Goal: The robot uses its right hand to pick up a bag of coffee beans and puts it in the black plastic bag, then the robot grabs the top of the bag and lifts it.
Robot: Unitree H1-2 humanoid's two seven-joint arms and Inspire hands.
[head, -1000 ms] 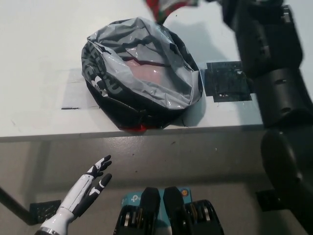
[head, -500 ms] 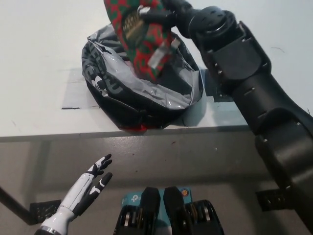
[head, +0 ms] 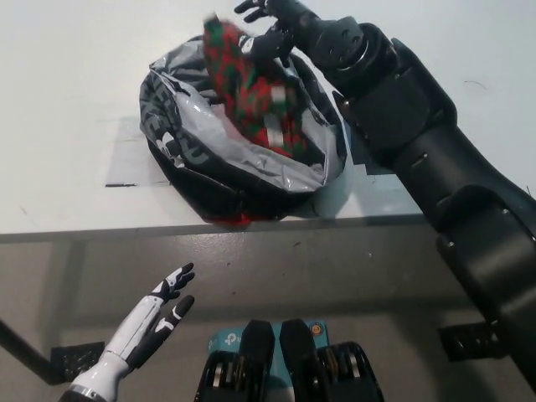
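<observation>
The red and green patterned coffee bean bag [head: 255, 92] lies tilted inside the open mouth of the black plastic bag [head: 197, 146], its upper end sticking out over the far rim. My black right hand [head: 276, 21] hovers at that upper end with its fingers spread, one fingertip close to the coffee bag; I cannot tell if it touches. The plastic bag sits crumpled on the white table [head: 67, 100], near the front edge. My white left hand [head: 155, 318] rests open below the table edge at the lower left.
My black right arm [head: 419, 142] stretches across the table's right side, hiding most of a dark patch there. A short black mark [head: 121, 184] lies on the table left of the plastic bag. The table's front edge [head: 84, 234] runs across the picture's middle.
The right hand has lowered the coffee bag into the plastic bag and spread its fingers off it. The left hand has stayed in place.
</observation>
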